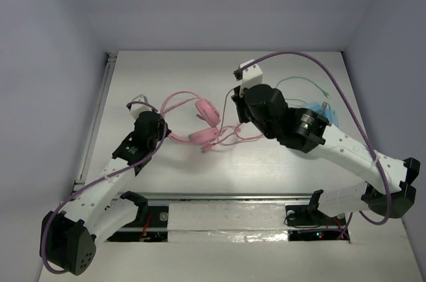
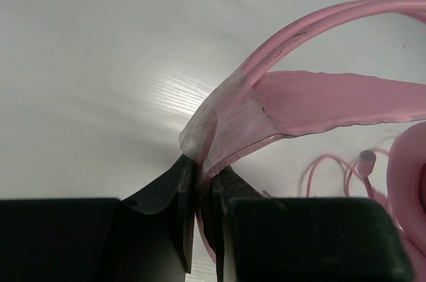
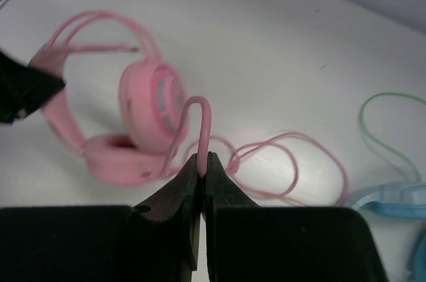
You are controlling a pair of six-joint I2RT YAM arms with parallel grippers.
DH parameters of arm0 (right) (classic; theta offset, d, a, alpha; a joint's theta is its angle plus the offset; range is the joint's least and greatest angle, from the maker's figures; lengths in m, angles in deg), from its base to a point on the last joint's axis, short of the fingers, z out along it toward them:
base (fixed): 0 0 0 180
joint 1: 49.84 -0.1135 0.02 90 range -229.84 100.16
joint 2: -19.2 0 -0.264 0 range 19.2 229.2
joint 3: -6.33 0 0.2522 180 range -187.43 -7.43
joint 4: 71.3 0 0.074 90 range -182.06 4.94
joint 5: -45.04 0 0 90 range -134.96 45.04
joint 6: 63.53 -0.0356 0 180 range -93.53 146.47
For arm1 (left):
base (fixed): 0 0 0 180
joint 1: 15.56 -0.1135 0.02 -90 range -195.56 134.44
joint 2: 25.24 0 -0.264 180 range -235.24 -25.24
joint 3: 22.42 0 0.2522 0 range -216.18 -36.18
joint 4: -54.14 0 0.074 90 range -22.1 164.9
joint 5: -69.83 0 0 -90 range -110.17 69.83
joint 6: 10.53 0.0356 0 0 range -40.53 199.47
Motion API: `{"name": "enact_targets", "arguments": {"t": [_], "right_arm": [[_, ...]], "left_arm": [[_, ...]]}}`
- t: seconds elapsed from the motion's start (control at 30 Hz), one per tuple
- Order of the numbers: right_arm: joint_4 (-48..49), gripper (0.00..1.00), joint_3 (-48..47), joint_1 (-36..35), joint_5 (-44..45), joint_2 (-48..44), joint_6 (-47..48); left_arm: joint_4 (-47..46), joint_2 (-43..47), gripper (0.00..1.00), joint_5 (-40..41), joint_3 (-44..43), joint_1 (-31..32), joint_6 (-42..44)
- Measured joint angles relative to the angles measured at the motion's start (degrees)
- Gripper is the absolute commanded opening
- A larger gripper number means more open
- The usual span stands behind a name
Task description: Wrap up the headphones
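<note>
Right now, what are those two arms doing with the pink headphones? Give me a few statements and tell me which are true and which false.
1. The left gripper is shut on the pink headband. True.
2. The right gripper is open and empty. False: it is shut on the pink cable.
3. The pink cable is wound up neatly. False: it lies in loose loops on the table.
4. Light blue headphones lie near the right arm. True.
</note>
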State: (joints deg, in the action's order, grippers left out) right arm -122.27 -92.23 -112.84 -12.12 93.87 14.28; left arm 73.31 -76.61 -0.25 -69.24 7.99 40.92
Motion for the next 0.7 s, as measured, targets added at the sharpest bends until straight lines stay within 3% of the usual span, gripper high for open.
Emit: {"name": "enact_targets", "arguments": {"t": [0.1,0.37,0.7], "right_arm": [[4.0,0.0,-1.6,3.0,1.0,0.6,5.7],[7.8,0.0,-7.8,3.3,-7.9,8.9,17.3],[9.4,0.0,-11.7,9.9,-15.0,18.4,21.8]], "left_arm": [[0.6,-0.6,0.0,-5.0,-0.1,0.0,2.1],[0.9,-7.2,0.0,-17.9,-0.8,1.3,6.2],[1.9,-10.8,0.0,-30.3,-4.9,4.9,11.3]]}}
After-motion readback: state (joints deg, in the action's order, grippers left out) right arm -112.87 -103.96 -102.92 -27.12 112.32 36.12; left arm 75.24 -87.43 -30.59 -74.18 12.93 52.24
